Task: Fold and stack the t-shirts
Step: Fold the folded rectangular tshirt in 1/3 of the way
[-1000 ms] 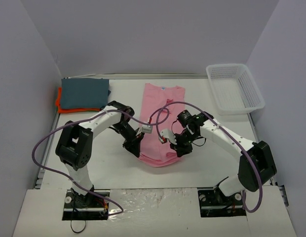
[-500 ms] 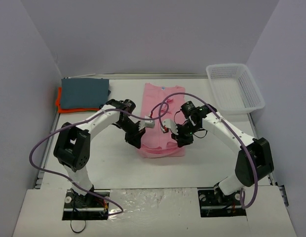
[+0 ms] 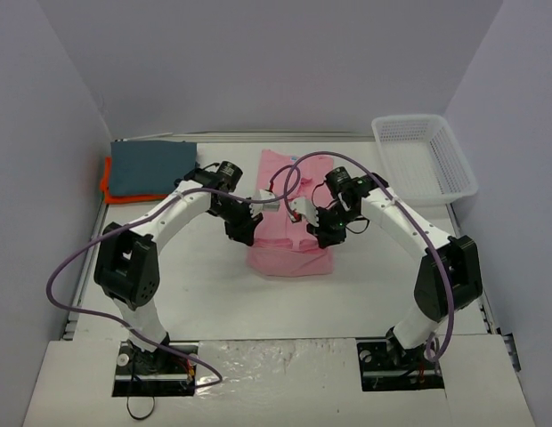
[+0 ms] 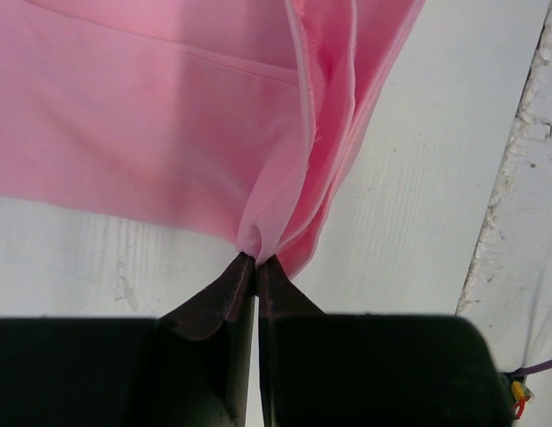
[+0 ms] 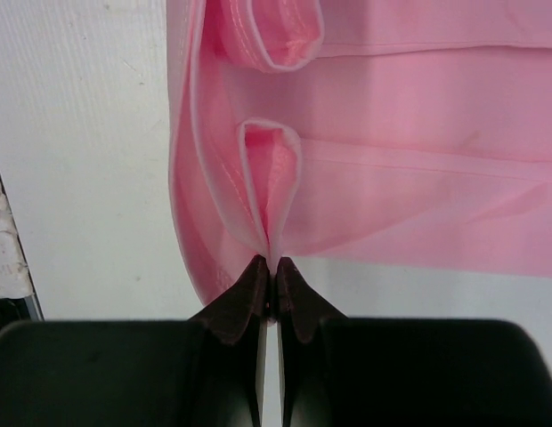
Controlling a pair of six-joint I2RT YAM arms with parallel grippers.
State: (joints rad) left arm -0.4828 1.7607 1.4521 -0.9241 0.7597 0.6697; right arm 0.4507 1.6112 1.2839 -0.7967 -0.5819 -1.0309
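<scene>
White matte tabletop (image 3: 187,276), walled in pale grey. Plain light pink short-sleeved t-shirt (image 3: 289,258) lies at centre: soft cloth, creased, with its near part doubled into rounded folds. Left gripper (image 4: 255,261): dark fingers pressed together on a pinch of the shirt's left edge. Right gripper (image 5: 274,265): likewise clamped on a looped fold of the right edge. Both arms arch inward, wrists flanking the shirt. Folded dark slate blue-grey t-shirt (image 3: 151,166) lies far left atop a bright orange t-shirt (image 3: 105,184), apparently folded too, though only its edge shows. White plastic mesh basket (image 3: 425,158), rectangular, sits far right.

A white mesh basket (image 3: 425,158) is sitting at the table's (image 3: 196,294) far right corner, beside the wall (image 3: 512,133).
</scene>
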